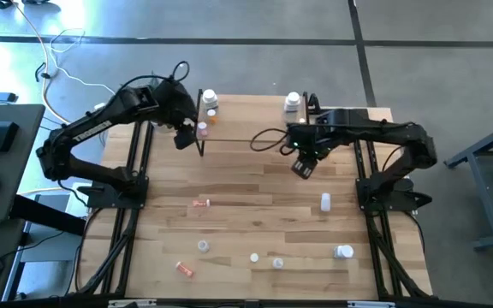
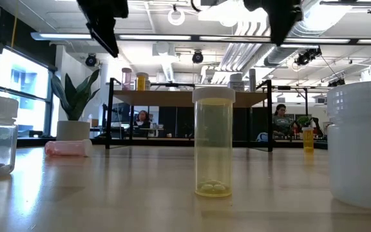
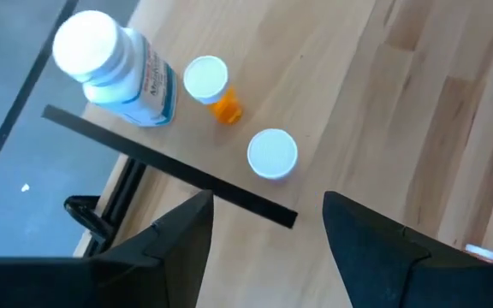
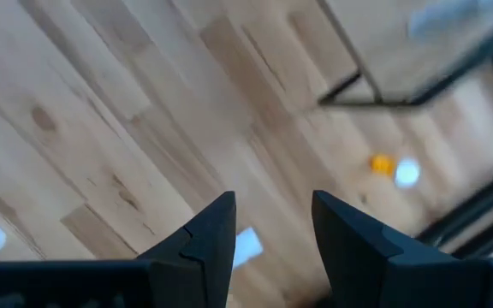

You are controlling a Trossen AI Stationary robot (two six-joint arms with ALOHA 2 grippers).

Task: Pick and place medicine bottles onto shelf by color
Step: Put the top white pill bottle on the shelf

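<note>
Left gripper (image 1: pixel 184 135) open, empty, above the shelf (image 1: pixel 246 120) near three bottles (image 3: pixel 271 154); right gripper (image 1: pixel 303 165) open, empty beside it.

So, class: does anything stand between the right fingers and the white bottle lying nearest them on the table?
Nothing visible does: the right gripper hangs open above bare planks, and the white bottle lies beyond it, unobstructed.
</note>
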